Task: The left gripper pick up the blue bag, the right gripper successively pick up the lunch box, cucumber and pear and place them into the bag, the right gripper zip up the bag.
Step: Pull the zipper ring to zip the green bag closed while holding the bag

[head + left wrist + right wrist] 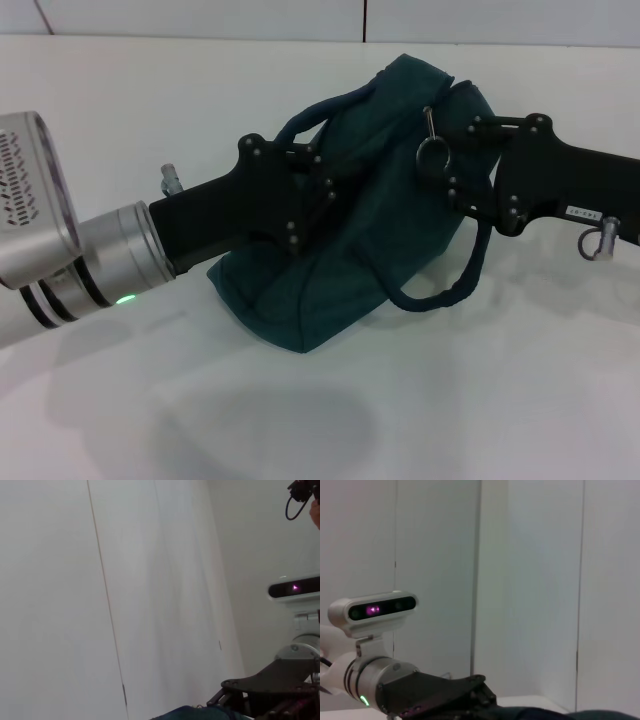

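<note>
The blue bag [370,230] hangs above the white table [520,400], its shadow on the table below it. My left gripper [322,196] is shut on the bag's left side next to a handle strap. My right gripper [450,172] reaches in from the right at the bag's top, part open beside the metal zipper pull ring [432,152]. A second strap [440,296] dangles under the right gripper. A sliver of the bag shows in the left wrist view [190,713] and in the right wrist view [590,715]. The lunch box, cucumber and pear are out of sight.
White wall panels [300,18] stand behind the table. The left wrist view shows the right arm's camera [295,587]. The right wrist view shows the left arm's camera [372,610].
</note>
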